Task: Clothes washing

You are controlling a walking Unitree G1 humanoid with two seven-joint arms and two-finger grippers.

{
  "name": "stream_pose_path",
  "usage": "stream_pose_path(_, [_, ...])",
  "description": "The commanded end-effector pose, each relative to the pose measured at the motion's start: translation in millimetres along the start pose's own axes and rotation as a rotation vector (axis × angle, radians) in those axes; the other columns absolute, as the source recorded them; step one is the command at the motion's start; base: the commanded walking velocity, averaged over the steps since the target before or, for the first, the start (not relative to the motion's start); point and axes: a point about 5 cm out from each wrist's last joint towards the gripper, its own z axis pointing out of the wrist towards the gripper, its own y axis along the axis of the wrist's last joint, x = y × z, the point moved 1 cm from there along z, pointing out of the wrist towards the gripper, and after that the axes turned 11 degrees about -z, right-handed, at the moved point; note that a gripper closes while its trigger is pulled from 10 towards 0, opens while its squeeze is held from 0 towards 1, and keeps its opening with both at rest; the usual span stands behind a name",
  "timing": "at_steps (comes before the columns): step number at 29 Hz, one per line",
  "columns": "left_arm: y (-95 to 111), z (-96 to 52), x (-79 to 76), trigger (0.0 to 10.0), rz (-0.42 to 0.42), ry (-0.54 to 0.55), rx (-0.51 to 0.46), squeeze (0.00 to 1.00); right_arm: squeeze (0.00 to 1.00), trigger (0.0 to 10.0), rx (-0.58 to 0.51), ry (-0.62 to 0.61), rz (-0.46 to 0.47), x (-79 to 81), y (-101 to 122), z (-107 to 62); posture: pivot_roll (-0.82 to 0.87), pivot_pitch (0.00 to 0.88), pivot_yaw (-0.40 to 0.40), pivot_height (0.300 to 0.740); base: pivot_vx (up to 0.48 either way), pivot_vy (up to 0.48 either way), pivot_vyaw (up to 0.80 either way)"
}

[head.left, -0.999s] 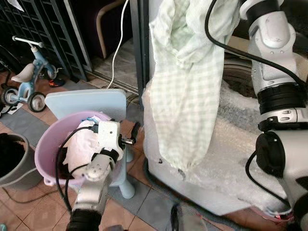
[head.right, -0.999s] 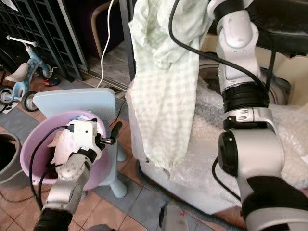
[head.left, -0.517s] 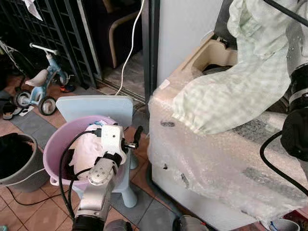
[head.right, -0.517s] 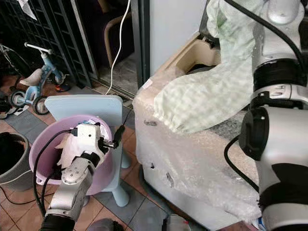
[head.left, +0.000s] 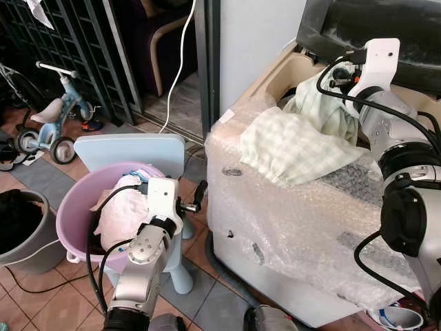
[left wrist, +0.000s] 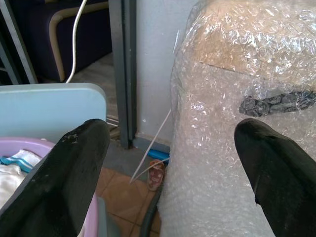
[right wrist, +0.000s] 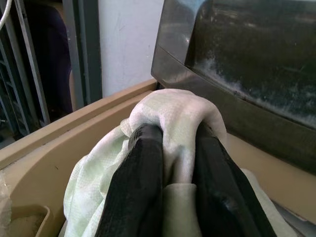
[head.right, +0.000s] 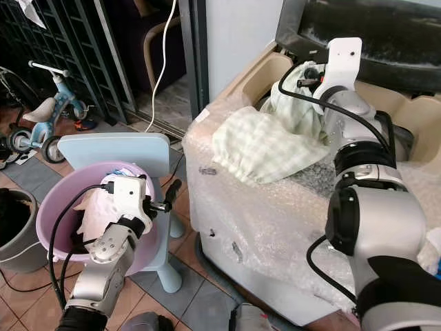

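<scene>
Over the bubble-wrapped washing machine [head.left: 296, 214], the right gripper [right wrist: 170, 163] pinches a pale green checked cloth [head.left: 296, 145] (trailing leftward over the rim); the left gripper [left wrist: 168, 163] hangs open.

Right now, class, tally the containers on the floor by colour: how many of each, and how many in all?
Grey bucket: 1
Total: 1

Lighting: even daylight, soft shadows. Doorway [head.left: 148, 41] stayed dark. Head views sharp. Left wrist fingers [left wrist: 74, 177] blurred, close. Wrap [left wrist: 247, 74] showed mild glare.
</scene>
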Motion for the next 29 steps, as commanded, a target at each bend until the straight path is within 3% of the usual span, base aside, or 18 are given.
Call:
stream_pose_path(1, [3.4,-0.1,1.7,10.0,0.015,0.008,-0.005,0.0,1.0,10.0,-0.024,0.079,-0.089,5.3,4.0,-1.2,-0.09,0.041,0.028,0.74,0.0,0.0,0.0])
stream_pose_path(3, [3.3,0.0,1.8,10.0,0.015,0.007,-0.003,0.0,1.0,10.0,-0.005,0.165,-0.272,8.4,-5.5,-9.6,-0.09,0.041,0.028,0.74,0.0,0.0,0.0])
stream_pose_path(5, [3.3,0.5,1.9,10.0,0.015,0.006,-0.001,0.0,1.0,10.0,-0.023,0.045,-0.405,-4.7,-5.8,-15.3,-0.1,0.042,0.032,0.74,0.0,0.0,0.0])
stream_pose_path(7, [2.5,0.9,1.2,10.0,0.015,0.001,0.002,0.0,1.0,10.0,-0.165,-0.181,-0.395,-27.1,12.6,-24.0,-0.1,0.041,0.037,0.74,0.0,0.0,0.0])
stream_pose_path(8, [2.5,0.9,1.2,10.0,0.015,0.001,0.002,0.0,1.0,10.0,-0.165,-0.181,-0.395,-27.1,12.6,-24.0,-0.1,0.041,0.037,0.74,0.0,0.0,0.0])
stream_pose_path(9, [2.1,1.7,0.3,10.0,0.018,-0.008,0.006,0.0,1.0,10.0,-0.277,-0.271,-0.42,-31.7,21.0,-36.8,-0.11,0.039,0.044,0.74,0.0,0.0,0.0])
stream_pose_path(16, [3.7,2.9,1.7,10.0,0.025,-0.013,0.006,0.0,1.0,10.0,-0.37,-0.378,-0.344,-24.1,18.2,-63.1,-0.11,0.037,0.049,0.74,0.0,0.0,0.0])
stream_pose_path(18, [4.0,2.4,2.3,10.0,0.027,-0.012,0.006,0.0,1.0,10.0,-0.402,-0.281,-0.303,-8.4,16.1,-68.6,-0.11,0.041,0.055,0.74,0.0,0.0,0.0])
stream_pose_path(19, [4.0,2.4,2.3,10.0,0.027,-0.012,0.006,0.0,1.0,10.0,-0.402,-0.281,-0.303,-8.4,16.1,-68.6,-0.11,0.041,0.055,0.74,0.0,0.0,0.0])
stream_pose_path(23, [3.6,2.2,3.1,10.0,0.028,-0.015,0.011,0.0,1.0,10.0,-0.371,0.123,-0.205,29.5,3.1,-79.8,-0.12,0.042,0.06,0.74,0.0,0.0,0.0])
stream_pose_path(25, [3.7,2.7,2.9,10.0,0.028,-0.018,0.012,0.0,1.0,10.0,-0.362,0.187,-0.18,33.1,0.5,-84.1,-0.12,0.042,0.06,0.74,0.0,0.0,0.0])
stream_pose_path(26, [5.0,4.0,1.4,10.0,0.022,-0.027,0.005,0.0,1.0,10.0,-0.357,0.323,-0.123,39.2,-1.5,-95.1,-0.12,0.041,0.061,0.74,0.0,0.0,0.0])
stream_pose_path(29, [6.0,4.9,0.9,10.0,0.024,-0.03,0.002,0.0,1.0,10.0,-0.371,0.463,-0.08,44.5,2.8,-109.7,-0.12,0.041,0.064,0.74,0.0,0.0,0.0])
